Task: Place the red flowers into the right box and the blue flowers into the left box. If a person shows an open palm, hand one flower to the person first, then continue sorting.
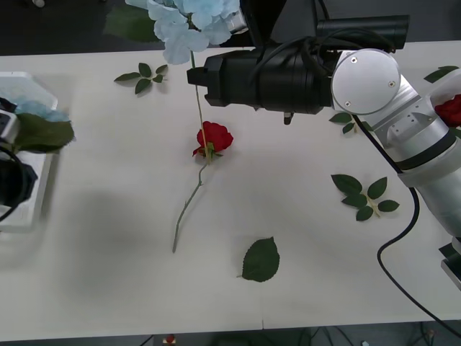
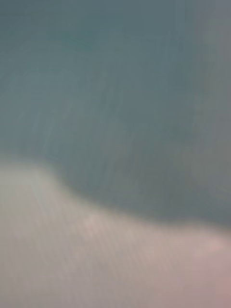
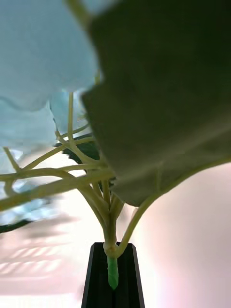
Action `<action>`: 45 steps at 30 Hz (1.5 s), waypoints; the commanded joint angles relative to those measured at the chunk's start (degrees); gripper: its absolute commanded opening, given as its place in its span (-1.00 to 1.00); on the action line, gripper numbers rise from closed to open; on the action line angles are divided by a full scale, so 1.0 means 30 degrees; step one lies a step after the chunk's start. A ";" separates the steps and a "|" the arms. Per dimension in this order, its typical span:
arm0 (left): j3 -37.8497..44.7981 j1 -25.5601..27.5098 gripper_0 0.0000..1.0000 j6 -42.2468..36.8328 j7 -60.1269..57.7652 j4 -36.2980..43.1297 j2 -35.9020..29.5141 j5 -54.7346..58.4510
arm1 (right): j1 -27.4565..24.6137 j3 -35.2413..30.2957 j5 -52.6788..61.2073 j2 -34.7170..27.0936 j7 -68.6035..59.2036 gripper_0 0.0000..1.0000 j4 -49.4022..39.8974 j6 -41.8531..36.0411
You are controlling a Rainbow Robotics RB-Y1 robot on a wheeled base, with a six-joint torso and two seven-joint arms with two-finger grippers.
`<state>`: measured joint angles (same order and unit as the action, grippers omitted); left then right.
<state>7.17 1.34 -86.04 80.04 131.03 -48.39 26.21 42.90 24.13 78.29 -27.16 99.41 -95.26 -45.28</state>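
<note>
**Right claw.** My right claw [image 1: 199,76] is reached out over the far middle of the worktop [image 1: 108,288]. I read it as closed on the stem of a raised blue flower [image 1: 191,21]. The right wrist camera gives nothing usable to confirm the grip.

- Long axis: the stem is upright, with the bloom above the claw and the free end hanging down.
- In the front view the free end lines up with a red flower [image 1: 214,137] lying in the middle of the worktop. I cannot tell how far it hangs above that flower.

**Left claw.** My left claw [image 3: 113,276] is clamped on the green stem of a second blue flower [image 3: 38,53]. In the front view that flower and its big leaf [image 1: 39,133] sit at the left edge of the worktop, over the left box [image 1: 32,83].

**Governing relation.** The left box lies well apart from the right claw, straight toward the left edge. My left arm already occupies that spot.

- Judgement: the left arm should release and clear first.
- Judgement: carry the raised flower sideways and keep its stem upright, so the hanging end does not drag the red flower.

**Next pick.** The red flower lies with its bloom toward the far edge and its stem toward the near edge. Judgement: the right arm is the nearer one.
</note>
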 commanded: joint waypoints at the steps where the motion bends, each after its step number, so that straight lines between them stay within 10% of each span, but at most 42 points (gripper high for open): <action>1: 0.1126 -0.2380 -1.00 -0.0441 0.2148 -0.2339 -0.2474 0.1224 | 0.0906 0.0132 0.0035 0.0587 0.0612 -1.00 -0.0237 0.0239; 19: -0.0075 -0.7009 -0.98 0.4159 0.6279 -1.4585 -0.4642 0.1575 | 0.0906 0.0132 -0.0317 0.0968 0.0466 -1.00 -0.0208 0.0386; 27: -0.0280 -0.7009 0.46 0.4657 0.6279 -1.5083 -0.4642 0.1224 | 0.0906 0.0161 -0.0317 0.0997 0.0436 -1.00 -0.0208 0.0356; 36: 0.0013 -0.6628 0.97 0.4657 0.6455 -1.4995 -0.4935 0.2981 | 0.0877 0.0191 -0.0317 0.0997 0.0407 -1.00 -0.0208 0.0356; 45: 0.2591 -0.5749 1.00 0.3866 0.7304 -1.3559 -0.5286 0.8313 | 0.0877 0.0161 -0.0317 0.0997 0.0407 -1.00 -0.0237 0.0386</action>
<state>8.26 -17.69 -72.77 99.92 86.20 -60.53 46.15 42.95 24.17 77.76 -25.96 99.41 -95.20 -44.88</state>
